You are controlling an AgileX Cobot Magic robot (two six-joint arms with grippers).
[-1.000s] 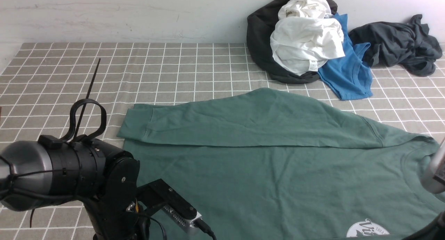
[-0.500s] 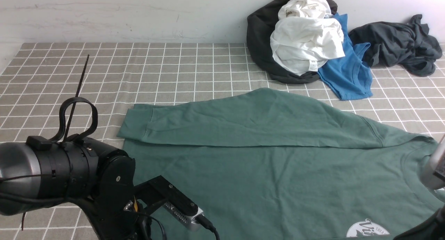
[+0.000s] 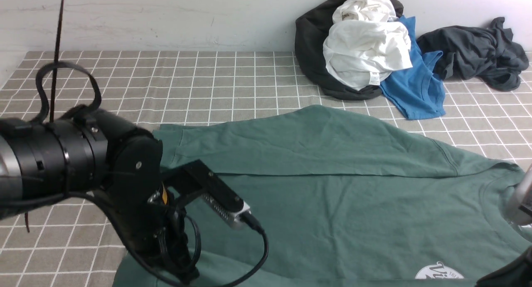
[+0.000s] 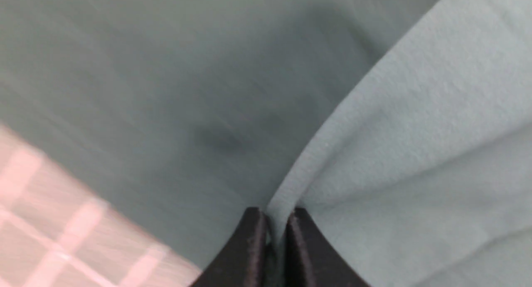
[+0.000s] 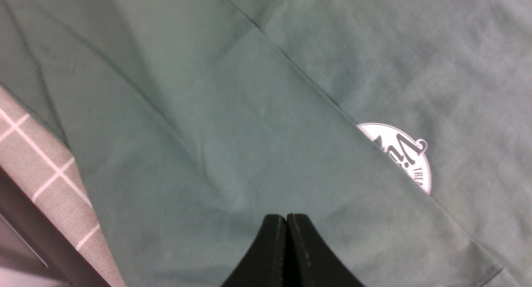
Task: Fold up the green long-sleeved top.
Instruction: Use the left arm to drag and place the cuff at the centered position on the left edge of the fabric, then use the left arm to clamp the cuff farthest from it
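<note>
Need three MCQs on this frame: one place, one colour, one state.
1. The blue tee lies: A) far side, beside the white garment; B) near left corner; C) hanging off the edge.
2. The chest logo is: A) red; B) white; C) yellow.
3. The left pincer is: A) open; B) shut, empty; C) shut on the green long-sleeved top.
Key: 1A, the front view shows them touching; 2B, a white disc in the right wrist view; 3C, fabric is pinched between its jaws.

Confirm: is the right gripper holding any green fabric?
No: the right gripper is shut, with no cloth of the green long-sleeved top between its tips.
</note>
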